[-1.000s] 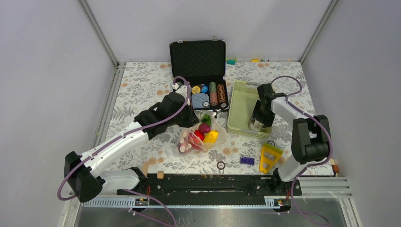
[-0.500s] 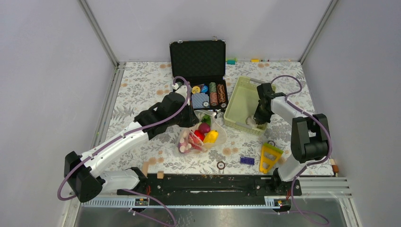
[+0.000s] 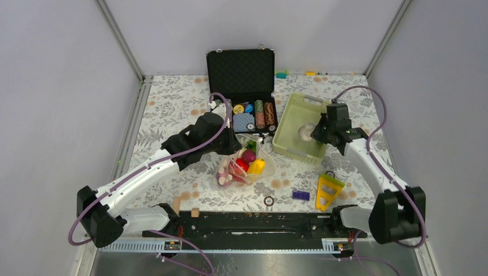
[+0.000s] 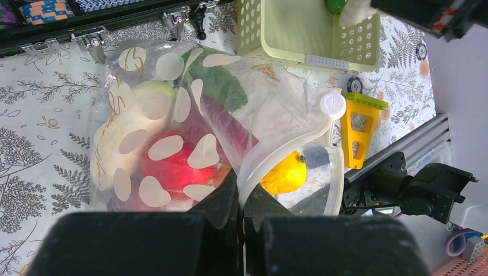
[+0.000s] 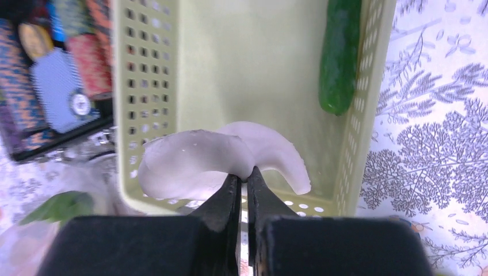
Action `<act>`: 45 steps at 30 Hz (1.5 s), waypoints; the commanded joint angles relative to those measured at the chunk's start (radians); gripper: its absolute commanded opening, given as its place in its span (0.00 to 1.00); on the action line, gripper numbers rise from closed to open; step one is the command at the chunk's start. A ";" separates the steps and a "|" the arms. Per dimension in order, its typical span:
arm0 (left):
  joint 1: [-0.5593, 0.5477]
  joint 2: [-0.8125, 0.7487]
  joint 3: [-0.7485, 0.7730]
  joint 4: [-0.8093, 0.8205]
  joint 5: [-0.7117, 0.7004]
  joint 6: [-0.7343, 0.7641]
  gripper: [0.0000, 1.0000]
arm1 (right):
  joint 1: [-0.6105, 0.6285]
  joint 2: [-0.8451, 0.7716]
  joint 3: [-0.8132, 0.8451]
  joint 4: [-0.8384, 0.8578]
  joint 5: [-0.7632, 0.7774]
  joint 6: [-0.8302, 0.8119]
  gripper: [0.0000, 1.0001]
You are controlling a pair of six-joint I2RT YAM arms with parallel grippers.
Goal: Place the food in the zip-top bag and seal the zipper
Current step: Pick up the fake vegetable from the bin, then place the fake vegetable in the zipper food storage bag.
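White curved plastic food (image 5: pixel 190 161) is pinched in the right hand (image 5: pixel 243 178). We find the left hand (image 4: pixel 240 195) clamping the clear zip-top bag (image 4: pixel 262 103).

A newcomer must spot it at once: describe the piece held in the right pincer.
Find the pale green perforated basket right of the black case. Over it the right pincer pinches a white curved piece, slightly translucent. Its neighbour in the basket, a green cucumber-like piece, is dark, straight and lying loose.
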 commanded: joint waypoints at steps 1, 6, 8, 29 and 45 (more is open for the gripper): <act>0.006 -0.029 0.018 0.055 0.003 0.000 0.00 | 0.006 -0.124 -0.015 0.078 -0.036 -0.043 0.00; 0.005 -0.028 0.020 0.061 0.007 -0.004 0.00 | 0.020 -0.247 -0.024 0.125 -0.304 -0.087 0.00; 0.006 -0.029 0.019 0.063 0.010 -0.006 0.00 | 0.068 -0.298 -0.023 0.135 -0.371 -0.123 0.00; 0.006 -0.021 0.020 0.073 0.053 -0.029 0.00 | 0.717 -0.127 0.072 0.209 0.016 -0.205 0.00; 0.005 -0.003 0.031 0.075 0.072 -0.041 0.00 | 0.851 -0.019 0.161 0.168 0.079 -0.243 0.47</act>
